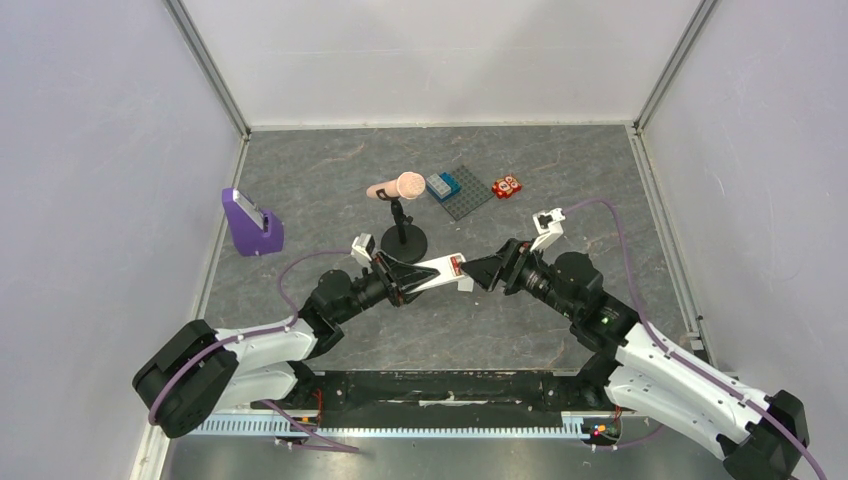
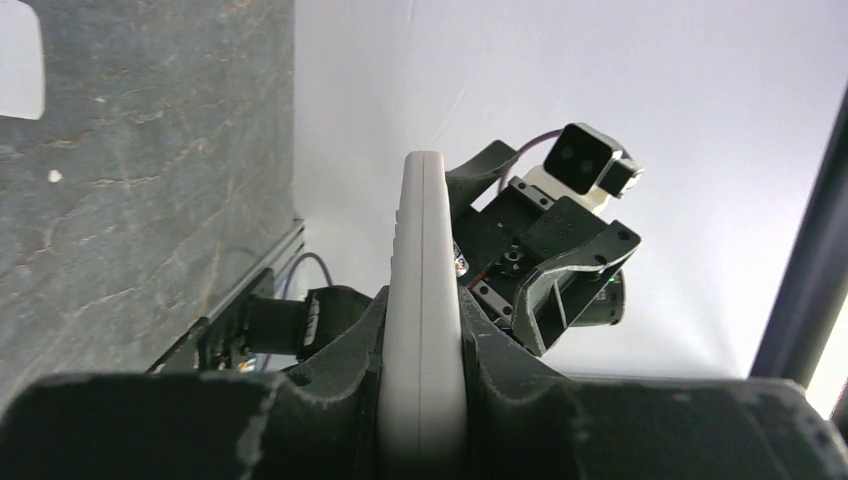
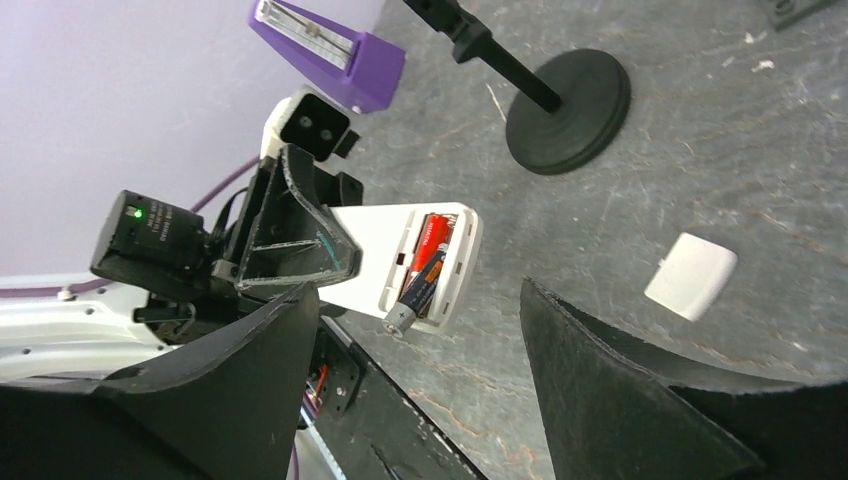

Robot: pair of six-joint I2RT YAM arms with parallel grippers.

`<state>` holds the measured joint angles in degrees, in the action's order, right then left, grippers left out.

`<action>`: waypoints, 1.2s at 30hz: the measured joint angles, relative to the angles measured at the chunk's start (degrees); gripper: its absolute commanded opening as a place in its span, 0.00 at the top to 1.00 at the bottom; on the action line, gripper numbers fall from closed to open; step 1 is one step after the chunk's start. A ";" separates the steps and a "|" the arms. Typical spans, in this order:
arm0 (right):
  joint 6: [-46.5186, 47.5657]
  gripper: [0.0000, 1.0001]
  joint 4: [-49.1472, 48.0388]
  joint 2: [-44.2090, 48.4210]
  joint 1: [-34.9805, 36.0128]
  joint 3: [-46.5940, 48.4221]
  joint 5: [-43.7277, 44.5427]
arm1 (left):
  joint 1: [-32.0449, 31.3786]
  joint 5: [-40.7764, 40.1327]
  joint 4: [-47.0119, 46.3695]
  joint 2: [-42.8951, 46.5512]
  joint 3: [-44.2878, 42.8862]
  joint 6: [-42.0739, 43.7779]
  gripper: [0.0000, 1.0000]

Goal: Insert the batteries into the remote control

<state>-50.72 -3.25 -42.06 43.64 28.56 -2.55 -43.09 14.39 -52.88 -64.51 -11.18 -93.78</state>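
Observation:
My left gripper (image 1: 418,278) is shut on the white remote control (image 1: 440,271) and holds it above the table, seen edge-on in the left wrist view (image 2: 424,300). In the right wrist view the remote (image 3: 380,250) shows its open battery compartment. The red-orange battery (image 3: 433,232) lies in it. The black battery (image 3: 422,288) lies beside it, tilted, with its metal end sticking past the remote's edge. My right gripper (image 1: 476,272) is open and empty, its fingers (image 3: 620,400) apart just in front of the remote's end.
The small white square cover (image 3: 691,276) lies on the table. A black microphone stand (image 1: 405,238) with a pink microphone (image 1: 400,186) stands behind the grippers. A purple block (image 1: 251,223) is at the left; a grey baseplate (image 1: 468,195) and a red dotted block (image 1: 508,186) are at the back.

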 measured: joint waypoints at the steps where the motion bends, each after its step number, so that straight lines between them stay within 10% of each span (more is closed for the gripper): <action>1: -0.15 0.25 -1.14 0.15 0.00 -0.35 -0.17 | 0.00 -0.31 -0.66 0.00 0.02 -1.03 0.98; 18: -1.60 0.48 -8.76 -1.51 0.00 -2.91 -0.61 | 0.00 -0.76 -6.43 -1.51 0.33 -6.95 0.98; 36: -3.56 0.32 -8.22 -4.59 0.00 -3.04 -0.70 | 0.22 -0.92 -1.64 0.94 0.33 -5.51 0.98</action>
<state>-54.28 -11.46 -46.65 43.64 25.52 -3.25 -42.87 13.47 -54.52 -63.57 -10.85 -99.29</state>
